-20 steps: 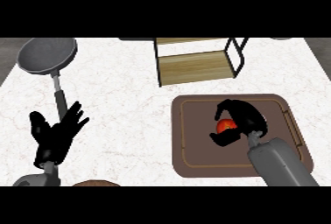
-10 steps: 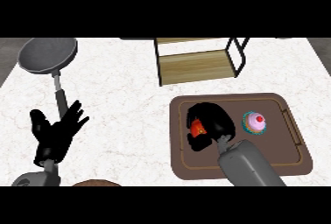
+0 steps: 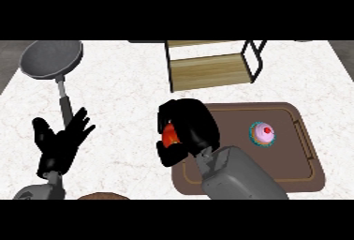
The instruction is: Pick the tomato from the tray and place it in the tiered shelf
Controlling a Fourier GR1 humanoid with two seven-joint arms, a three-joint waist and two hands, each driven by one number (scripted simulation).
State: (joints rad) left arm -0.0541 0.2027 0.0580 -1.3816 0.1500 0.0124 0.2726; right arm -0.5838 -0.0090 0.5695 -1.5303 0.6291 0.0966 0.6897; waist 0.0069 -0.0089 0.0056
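Note:
The red tomato sits inside my right hand, whose fingers and thumb curl round it at the left edge of the brown tray. Most of the tomato is hidden by the fingers. The tiered shelf, wooden boards in a black wire frame, stands at the back, beyond the tray. My left hand rests open at the lower left with fingers up, holding nothing.
A pink cupcake lies on the tray's right half. A grey frying pan lies at the back left, its handle running toward my left hand. A brown round object shows at the bottom edge.
My right hand has carried the tomato leftward across the tray, from near its middle to its left edge. The cupcake came into view. The left hand has not moved.

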